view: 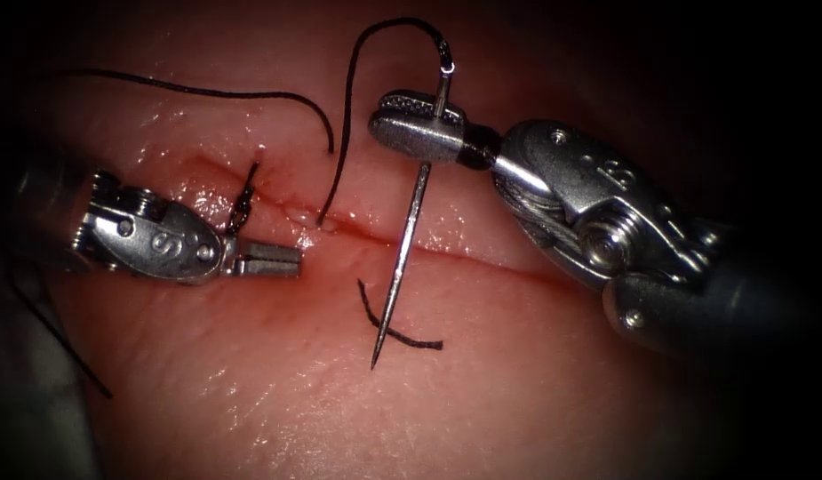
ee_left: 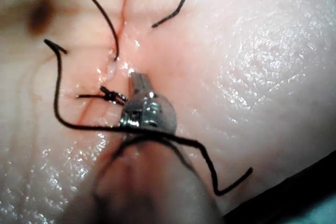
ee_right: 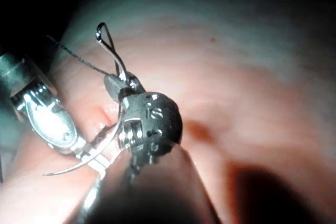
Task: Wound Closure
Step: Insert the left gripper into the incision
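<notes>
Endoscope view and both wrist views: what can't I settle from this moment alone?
- Whether the needle tip touches the tissue or hangs above it: the endoscope view looks from above. The right claw holds it near the eye end.
- Where the thread runs past the dark left edge of the endoscope view.
- Whether the left claw, shut, pinches anything: too small.
- The knot structure in the left wrist view: too small.

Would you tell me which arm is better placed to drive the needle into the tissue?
Probably the right. Its pincer already holds the needle near the eye end, free of the tissue, tip below the cut. The left pincer, holding nothing, lies at the cut's left.
</notes>
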{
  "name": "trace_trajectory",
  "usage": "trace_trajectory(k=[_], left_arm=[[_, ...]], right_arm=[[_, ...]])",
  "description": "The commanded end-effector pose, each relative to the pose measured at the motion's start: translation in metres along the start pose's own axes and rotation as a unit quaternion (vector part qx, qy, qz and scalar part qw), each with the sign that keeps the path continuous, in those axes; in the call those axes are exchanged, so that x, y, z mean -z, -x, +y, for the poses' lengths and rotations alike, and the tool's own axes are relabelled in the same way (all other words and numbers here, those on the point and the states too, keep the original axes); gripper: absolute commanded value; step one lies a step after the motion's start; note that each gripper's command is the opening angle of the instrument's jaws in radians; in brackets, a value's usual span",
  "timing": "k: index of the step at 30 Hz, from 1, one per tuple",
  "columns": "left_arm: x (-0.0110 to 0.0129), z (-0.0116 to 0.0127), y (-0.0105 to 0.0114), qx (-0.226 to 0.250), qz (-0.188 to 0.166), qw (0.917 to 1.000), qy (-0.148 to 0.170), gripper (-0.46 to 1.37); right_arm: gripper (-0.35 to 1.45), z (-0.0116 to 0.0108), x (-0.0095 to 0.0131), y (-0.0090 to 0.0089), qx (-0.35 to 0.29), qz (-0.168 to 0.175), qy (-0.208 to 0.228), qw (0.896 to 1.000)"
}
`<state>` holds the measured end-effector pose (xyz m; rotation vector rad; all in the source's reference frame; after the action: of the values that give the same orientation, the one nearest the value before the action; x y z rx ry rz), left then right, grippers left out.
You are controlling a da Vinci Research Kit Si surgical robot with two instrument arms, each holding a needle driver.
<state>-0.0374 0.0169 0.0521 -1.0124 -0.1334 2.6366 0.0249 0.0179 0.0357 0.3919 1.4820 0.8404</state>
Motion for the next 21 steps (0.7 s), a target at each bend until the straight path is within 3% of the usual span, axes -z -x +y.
trace_trajectory(k=[1, 21], left_arm=[[-0.0001, 0.0000, -0.0002, 0.006, -0.009, 0.9999, 0.005, -0.35], [-0.0010, -0.0026, -0.0016, 0.018, -0.051, 0.9981, -0.030, -0.35]], right_arm=[[-0.35, 0.0000, 0.0000, 0.0000, 0.000, 0.000, 0.000, 1.000], [-0.35, -0.0005, 0.0002, 0.0012, 0.005, 0.002, -0.004, 1.000]])
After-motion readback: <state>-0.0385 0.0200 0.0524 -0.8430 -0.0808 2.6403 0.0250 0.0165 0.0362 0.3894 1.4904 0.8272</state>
